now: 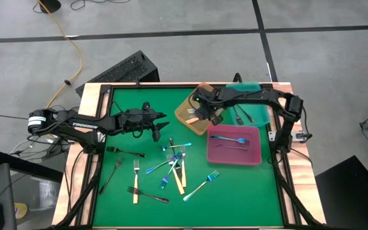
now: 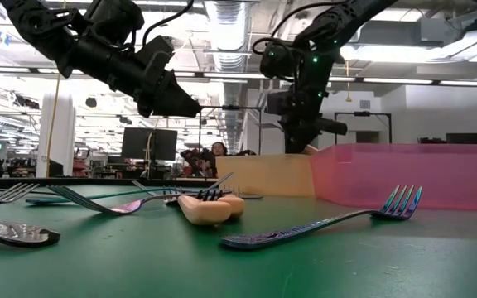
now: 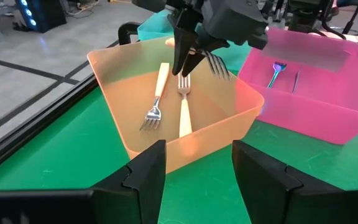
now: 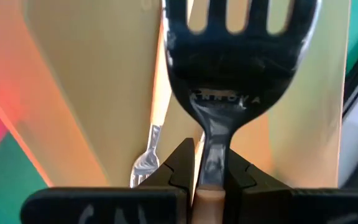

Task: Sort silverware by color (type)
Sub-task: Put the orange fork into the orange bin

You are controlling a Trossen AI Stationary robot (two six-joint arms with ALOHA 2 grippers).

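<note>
Overhead, then, with clock directions read on the green table mat (image 1: 248, 191) from its centre:

Right gripper: the right gripper (image 4: 207, 163) hangs over the orange tray (image 1: 187, 121) at about 12 o'clock, fingers pinched on the neck of a cream-handled fork (image 4: 238, 68); its tines stick out past the fingertips, and a bit of cream handle shows between the fingers.

Orange tray contents: two more cream-handled forks (image 3: 157, 96) lie on the floor of the tray, side by side, just apart, below the held one.

Left gripper: the left gripper (image 1: 161, 128) hovers at about 10 o'clock, near the orange tray; its fingers (image 3: 146, 177) are spread and hold nothing.

Pink tray: the pink tray (image 1: 255, 152) sits at about 3 o'clock, just beside the orange one, with a blue-teal fork (image 1: 229, 138) lying inside it; a second thin piece lies beside that fork, its kind unclear.

Teal tray: the teal tray (image 1: 260, 115) sits at about 1 o'clock, partly under the right arm, with black forks (image 1: 243, 115) in it.

Loose silverware: a mixed heap (image 1: 174, 163) of cream-handled, blue-teal and black forks lies at 6 to 8 o'clock, several crossing each other.

Outliers: one blue-teal fork (image 1: 201, 185) lies alone at about 5 o'clock; a black fork (image 1: 110, 174) lies near the mat's edge at 8 o'clock.
</note>
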